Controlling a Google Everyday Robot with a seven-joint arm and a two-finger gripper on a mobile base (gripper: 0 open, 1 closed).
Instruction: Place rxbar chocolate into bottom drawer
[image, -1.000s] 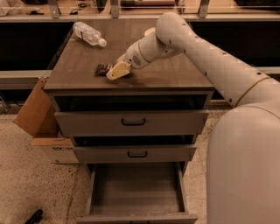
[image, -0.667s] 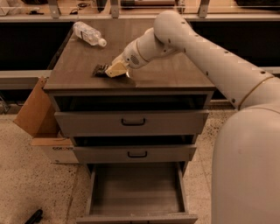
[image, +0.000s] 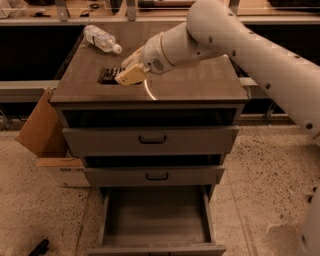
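Gripper: the gripper (image: 129, 76) hangs low over the cabinet top (image: 200, 85), at its left-middle, the arm reaching in from the right.
Fingers: cannot tell whether they are spread or pressed together — they merge into one pale wedge from this angle.
Bar: the rxbar chocolate (image: 110, 75) shows against the cabinet top, sticking out left of the gripper's tip and partly covered by it. Touching or just above — not clear.
Axis: what shows of the bar runs roughly left to right, so the gripper meets its right end; this is a guess, since part is hidden.
Bottom drawer: the bottom drawer (image: 116, 239) is pulled wide open, floor bare, directly below and in front of the bar.
Move ahead: probably carry it clear of the front edge, then forward and down.
Other things: a clear bottle (image: 101, 38) on its side at the back left, well apart from the bar; a cardboard box (image: 39, 127) beside the cabinet.
Writing: pale marks on the wrapper, none readable.
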